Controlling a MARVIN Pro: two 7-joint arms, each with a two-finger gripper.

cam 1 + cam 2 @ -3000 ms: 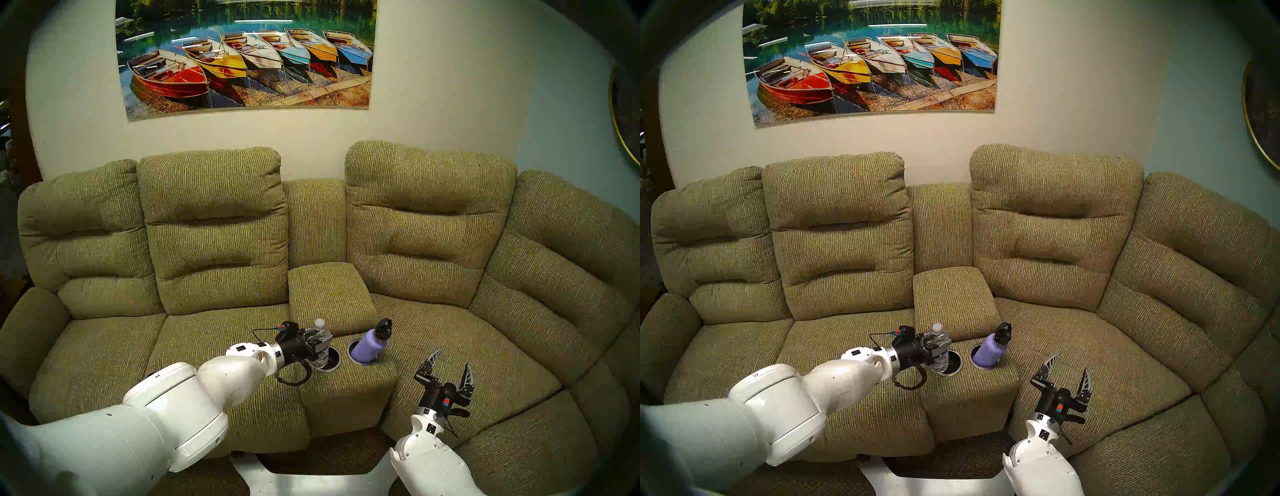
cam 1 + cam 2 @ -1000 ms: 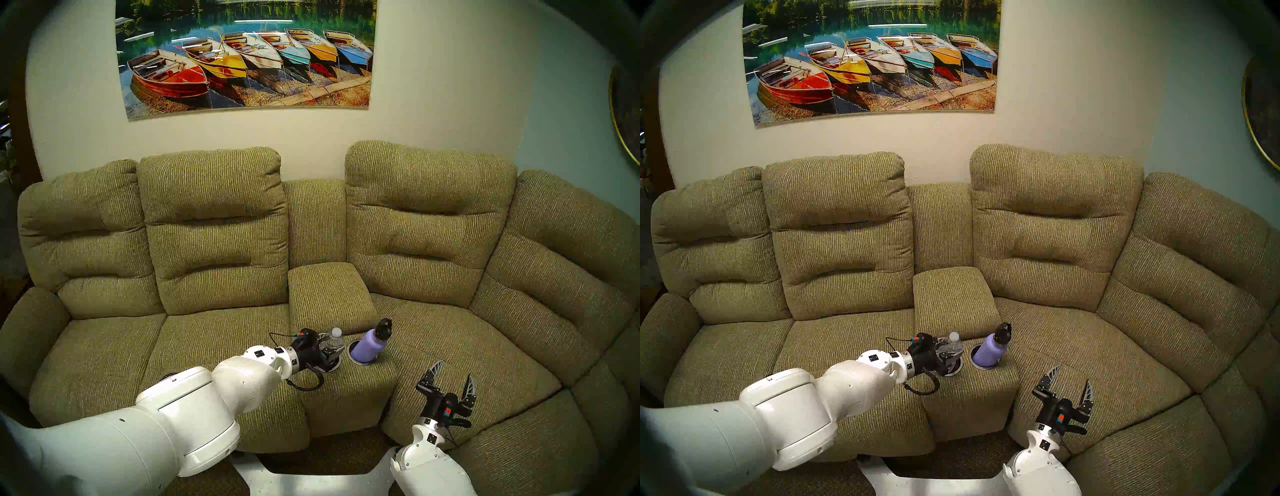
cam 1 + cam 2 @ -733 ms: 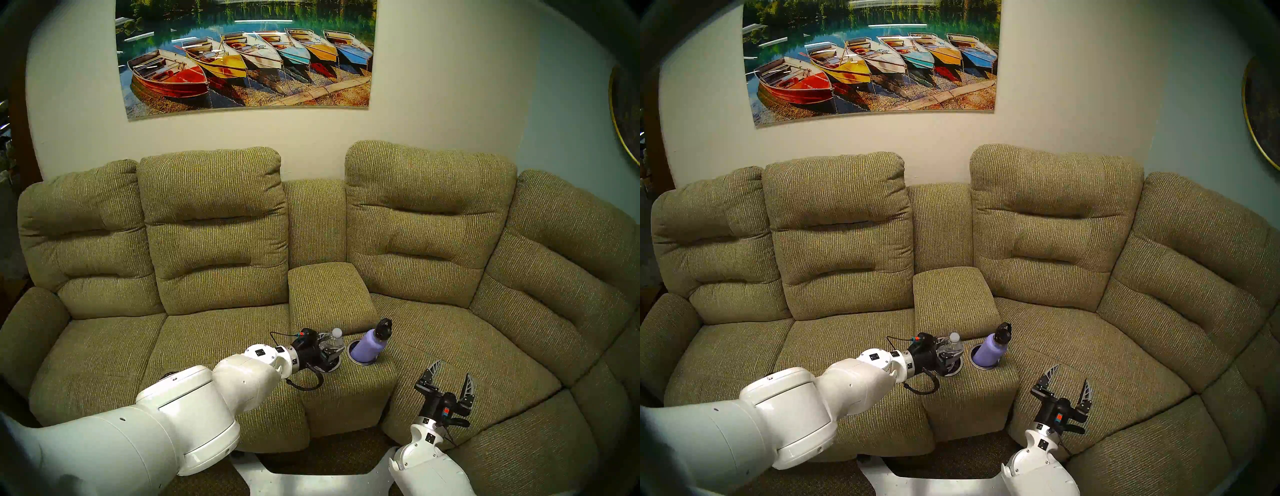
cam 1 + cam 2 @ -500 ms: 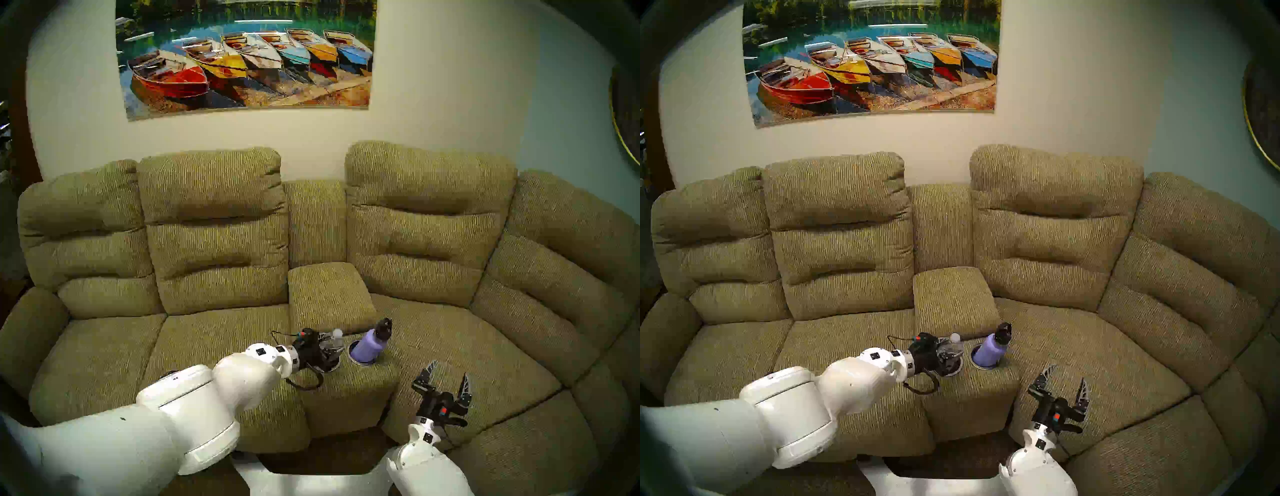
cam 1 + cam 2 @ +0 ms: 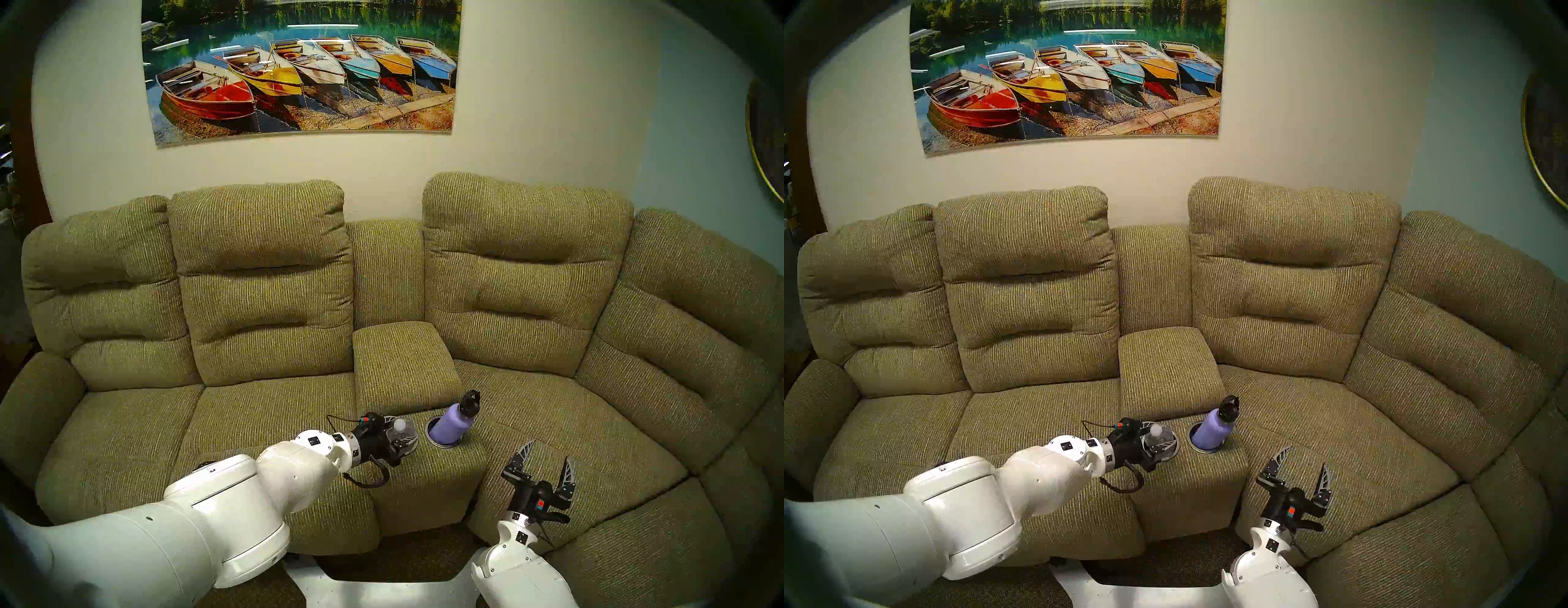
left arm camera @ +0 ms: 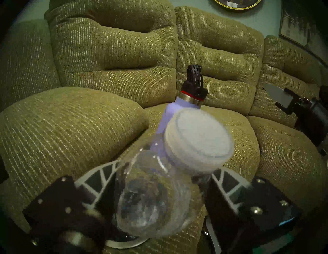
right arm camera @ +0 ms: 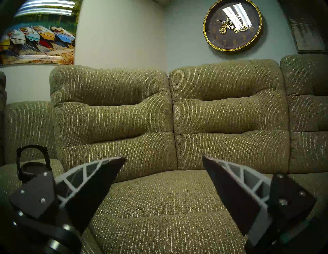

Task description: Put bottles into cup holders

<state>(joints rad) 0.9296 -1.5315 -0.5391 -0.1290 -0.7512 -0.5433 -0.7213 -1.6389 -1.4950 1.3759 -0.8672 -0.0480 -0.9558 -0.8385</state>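
The clear plastic bottle with a white cap stands in the left cup holder and leans toward my left wrist. It fills the left wrist view. My left gripper is around it with the fingers spread about as wide as the bottle. The lavender flask with a black cap leans right in the right cup holder. It also shows in the left wrist view. My right gripper is open and empty above the seat to the right of the console.
The cup holders sit at the front of the olive-green sofa's centre console, with a padded armrest lid behind them. Seat cushions lie on both sides. A boat picture and a wall clock hang on the wall.
My left gripper carried the clear bottle right and down into the left holder. In the last half second the bottle sank and tipped toward the wrist, and the arm drew back slightly. The right arm drifted left.
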